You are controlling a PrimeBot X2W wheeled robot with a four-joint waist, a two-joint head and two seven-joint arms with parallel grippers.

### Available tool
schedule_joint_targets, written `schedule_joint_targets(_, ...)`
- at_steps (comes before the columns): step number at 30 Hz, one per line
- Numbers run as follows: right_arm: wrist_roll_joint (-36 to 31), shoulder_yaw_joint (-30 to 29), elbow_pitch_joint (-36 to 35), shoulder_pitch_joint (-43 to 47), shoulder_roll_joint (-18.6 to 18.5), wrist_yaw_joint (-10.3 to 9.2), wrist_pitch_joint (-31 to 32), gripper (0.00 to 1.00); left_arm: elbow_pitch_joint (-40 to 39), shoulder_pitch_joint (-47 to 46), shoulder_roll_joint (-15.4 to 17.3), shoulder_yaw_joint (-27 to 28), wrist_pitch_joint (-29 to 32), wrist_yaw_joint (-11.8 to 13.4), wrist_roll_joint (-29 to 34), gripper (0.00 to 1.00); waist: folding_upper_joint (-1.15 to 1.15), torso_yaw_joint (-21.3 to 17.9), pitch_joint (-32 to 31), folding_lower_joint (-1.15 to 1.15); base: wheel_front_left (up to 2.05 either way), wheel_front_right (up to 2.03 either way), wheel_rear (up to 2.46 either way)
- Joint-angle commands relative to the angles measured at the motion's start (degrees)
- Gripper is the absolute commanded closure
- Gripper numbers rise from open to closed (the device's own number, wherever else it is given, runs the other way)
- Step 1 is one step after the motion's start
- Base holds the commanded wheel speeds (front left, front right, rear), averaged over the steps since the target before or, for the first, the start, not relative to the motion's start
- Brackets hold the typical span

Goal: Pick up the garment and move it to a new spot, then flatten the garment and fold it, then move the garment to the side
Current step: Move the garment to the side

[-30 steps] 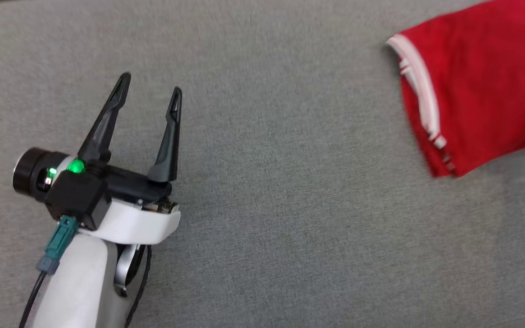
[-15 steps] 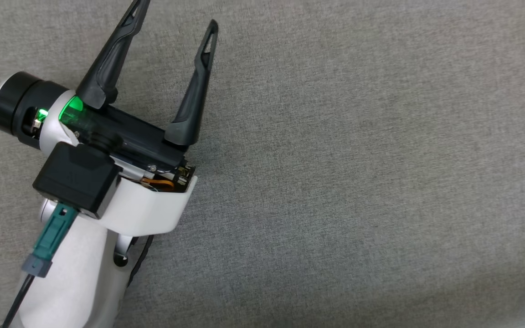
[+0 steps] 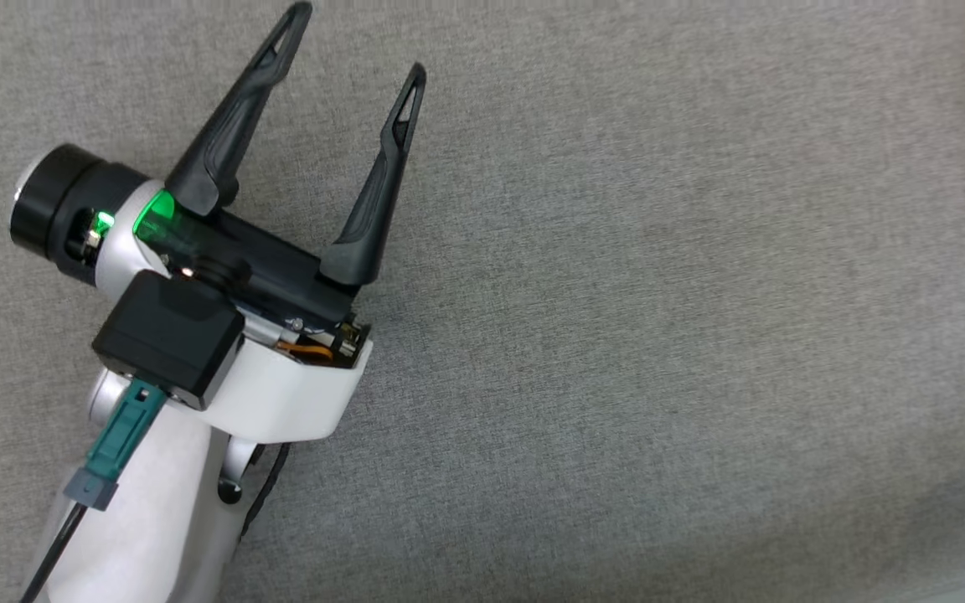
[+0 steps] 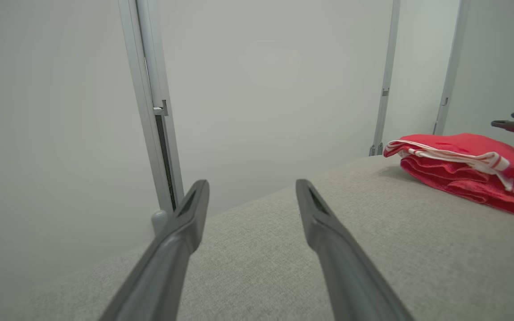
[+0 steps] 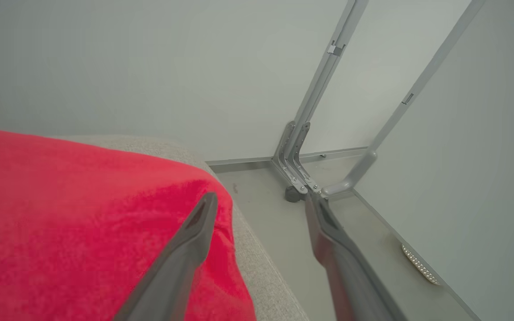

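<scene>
Lying folded into a flat red bundle, the garment point(image 4: 462, 171) rests toward the right end of the grey cushion point(image 4: 373, 249). Its white striped trim and stacked fold layers face the left gripper point(image 4: 251, 183). The bundle's long side runs across the left wrist view, with one end just inside the picture's edge. Right gripper point(image 5: 261, 198): fingers spread wide, holding nothing, one finger over the garment's corner and the other over the floor point(image 5: 275, 214); whether it touches the cloth cannot be told. Left gripper: fingers wide apart, empty, above bare cushion, well apart from the garment, which lies to its right.
</scene>
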Motion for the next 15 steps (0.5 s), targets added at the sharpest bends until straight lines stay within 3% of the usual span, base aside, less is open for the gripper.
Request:
schedule_joint_targets(1, 0.47, -0.03, -0.38, 1.25, 0.81, -0.12, -0.4, 0.0, 0.21, 0.65, 0.13, 0.21, -0.12, 0.34, -0.48, 0.0, 0.0, -0.66, -1.68, 0.0, 0.0, 0.0, 0.0)
schedule_joint_targets(5, 3.58, 0.27, -4.45, 5.36, 4.54, -0.11, -0.88, 0.0, 1.84, 3.37, 0.27, 0.64, -0.66, 1.18, -1.19, 0.0, 0.0, -2.02, -5.56, 0.0, 0.0, 0.0, 0.0)
schedule_joint_targets(10, 6.97, 1.55, -16.31, 15.06, 10.89, -0.11, -0.86, 0.0, 3.75, 7.48, 0.43, 1.43, -0.99, 2.18, -2.66, 0.0, 0.0, -3.61, -10.34, 0.0, 0.0, 0.0, 0.0)
schedule_joint_targets(15, 6.29, 3.96, -28.48, 25.21, 16.96, -0.12, -0.88, 0.0, 5.49, 11.55, 0.2, 2.27, -1.25, 3.57, -4.08, 0.0, 0.0, -3.6, -15.07, 0.0, 0.0, 0.0, 0.0)
